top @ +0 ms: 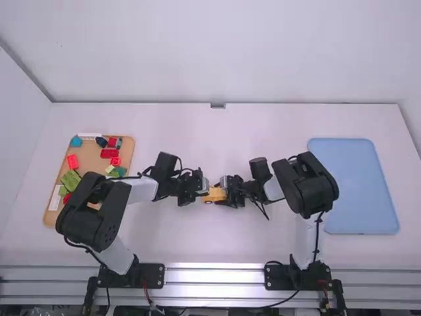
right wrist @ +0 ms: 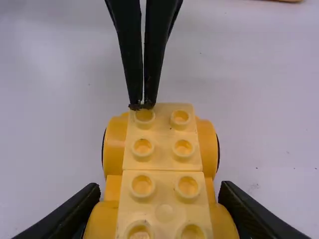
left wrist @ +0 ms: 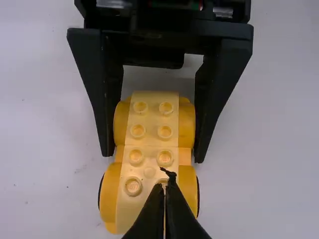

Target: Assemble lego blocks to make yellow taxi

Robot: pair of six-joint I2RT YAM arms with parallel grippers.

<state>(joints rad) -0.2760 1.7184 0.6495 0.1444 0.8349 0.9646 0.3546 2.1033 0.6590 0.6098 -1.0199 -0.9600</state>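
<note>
Using the right gripper (top: 222, 192) as your reference, note the white table (top: 197, 240) below, the blue tray (top: 362, 187) well apart to its right, the metal rail (top: 214, 276) nearer you, and the small bracket (top: 218, 105) and white wall (top: 217, 56) beyond.

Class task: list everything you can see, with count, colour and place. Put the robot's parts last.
table: one, white, beneath everything
yellow car: one, yellow, between the grippers
wooden tray: one, tan, table's left
red blocks: several, red, wooden tray
green blocks: several, green, wooden tray
blue pieces: several, teal and navy, wooden tray
blue tray: one, light blue, table's right
left gripper: one, black, shut, at car's end
right gripper: one, black, gripping car's sides
</note>
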